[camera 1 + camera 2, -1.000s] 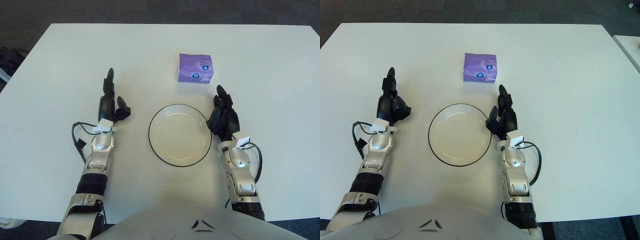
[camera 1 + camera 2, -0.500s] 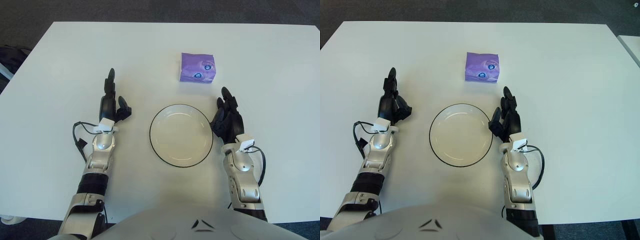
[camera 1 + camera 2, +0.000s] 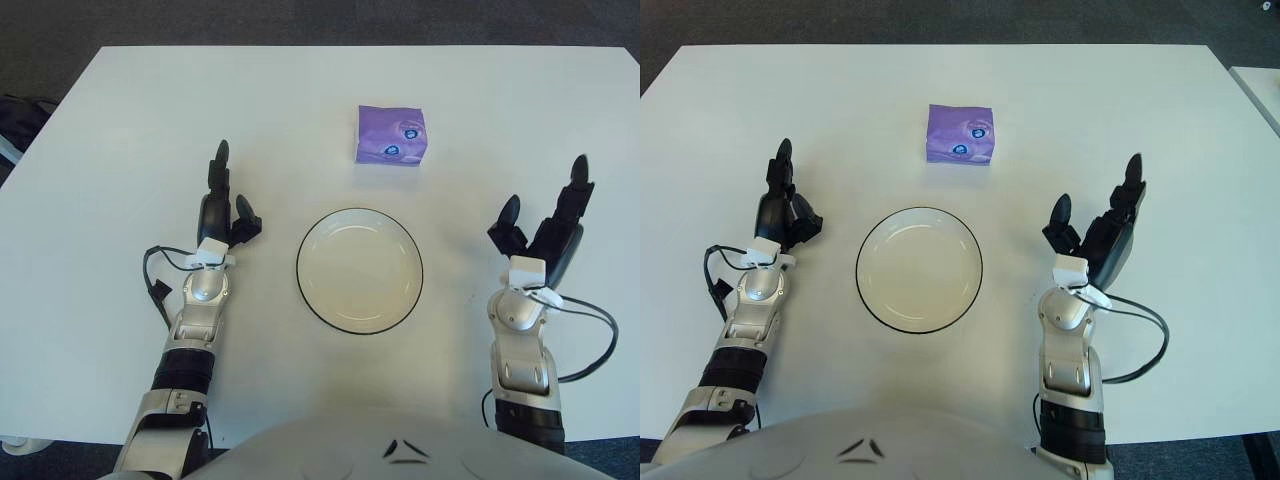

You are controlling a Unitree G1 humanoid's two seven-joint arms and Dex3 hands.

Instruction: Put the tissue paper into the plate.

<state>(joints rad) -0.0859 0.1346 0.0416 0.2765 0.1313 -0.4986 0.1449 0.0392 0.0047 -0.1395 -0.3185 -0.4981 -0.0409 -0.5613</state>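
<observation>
Right hand has swung out right, away from the plate, fingers spread, holding nothing. Left hand idle above desk, fingers open. Purple tissue pack untouched beyond the plate.
</observation>
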